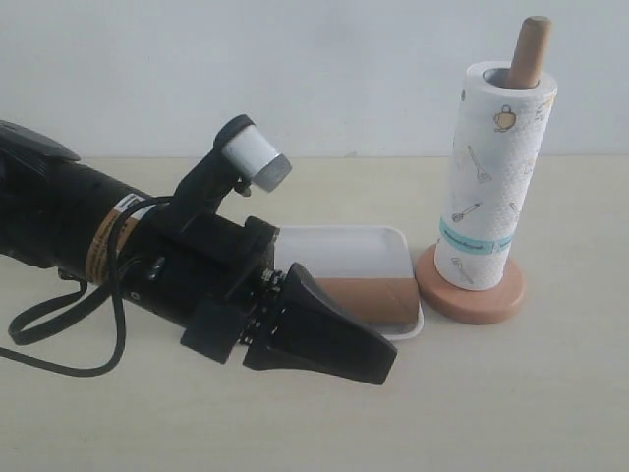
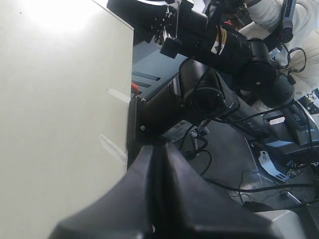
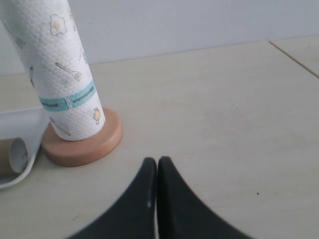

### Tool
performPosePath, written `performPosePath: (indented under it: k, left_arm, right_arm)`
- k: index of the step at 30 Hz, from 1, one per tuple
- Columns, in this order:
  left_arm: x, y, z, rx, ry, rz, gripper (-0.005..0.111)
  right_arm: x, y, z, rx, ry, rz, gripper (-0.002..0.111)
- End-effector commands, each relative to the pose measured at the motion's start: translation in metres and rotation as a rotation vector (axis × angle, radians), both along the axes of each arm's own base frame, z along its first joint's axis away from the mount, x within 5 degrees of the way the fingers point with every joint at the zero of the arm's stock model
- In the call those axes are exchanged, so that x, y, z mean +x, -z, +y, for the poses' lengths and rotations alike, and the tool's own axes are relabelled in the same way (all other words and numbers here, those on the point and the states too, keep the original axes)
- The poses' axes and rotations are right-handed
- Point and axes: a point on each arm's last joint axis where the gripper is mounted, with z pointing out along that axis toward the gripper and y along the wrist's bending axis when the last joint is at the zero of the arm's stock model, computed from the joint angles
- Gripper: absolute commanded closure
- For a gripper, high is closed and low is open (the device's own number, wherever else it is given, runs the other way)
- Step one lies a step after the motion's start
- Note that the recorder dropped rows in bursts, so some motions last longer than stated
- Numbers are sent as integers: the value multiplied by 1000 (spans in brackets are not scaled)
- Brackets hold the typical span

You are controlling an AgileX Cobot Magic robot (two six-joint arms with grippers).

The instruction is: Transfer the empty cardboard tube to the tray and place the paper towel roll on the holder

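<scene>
The paper towel roll (image 1: pixel 489 187) (image 3: pixel 60 69) stands upright on the wooden holder (image 1: pixel 472 293) (image 3: pixel 84 147), whose dowel tip sticks out of the roll's top. The brown cardboard tube (image 1: pixel 369 300) (image 3: pixel 11 155) lies inside the white tray (image 1: pixel 344 241) (image 3: pixel 20 124), left of the holder. My left gripper (image 1: pixel 378 366) (image 2: pixel 162 152) is shut and empty, raised above the table in front of the tray and hiding part of the tube. My right gripper (image 3: pixel 157 162) is shut and empty over bare table to the right of the holder's base; it does not show in the exterior view.
The left arm's black body and cable (image 1: pixel 108 256) fill the left of the table. A pale wall stands behind. The left wrist view looks off the table edge (image 2: pixel 127 74) at another arm and cables (image 2: pixel 214 94) beyond.
</scene>
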Motion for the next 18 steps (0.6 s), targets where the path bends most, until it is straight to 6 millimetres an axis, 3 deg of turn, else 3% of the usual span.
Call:
performPosePath:
  k: [1,11,13,14,15,16,18]
  left_arm:
    - [-1,-1,0,-11,-2,3,103]
    - [0,-9,7,-5,-35,24,103]
    - [-7,-36,15,-52,-62,-27,103]
    - [-10,-57,21,-69,-171,-133,103]
    - [-12,-66,25,-75,-224,-173,103]
    - [-17,-83,37,-97,-382,-239,103]
    - [-31,-98,58,-143,-626,-157,103]
  right_arm:
    - [0,-1,0,-4,3,-12,108]
    - [0,-1,0,-4,3,-12,108]
    - [0,-1,0,-4,3,-12,108]
    - [0,-1,0,-4,3,-12,108]
    - [0,-1,0,-4,3,-12,108]
    - [0,-1,0,-4,3,-12,108]
    - [0,-1,0,-4,3,-12,108]
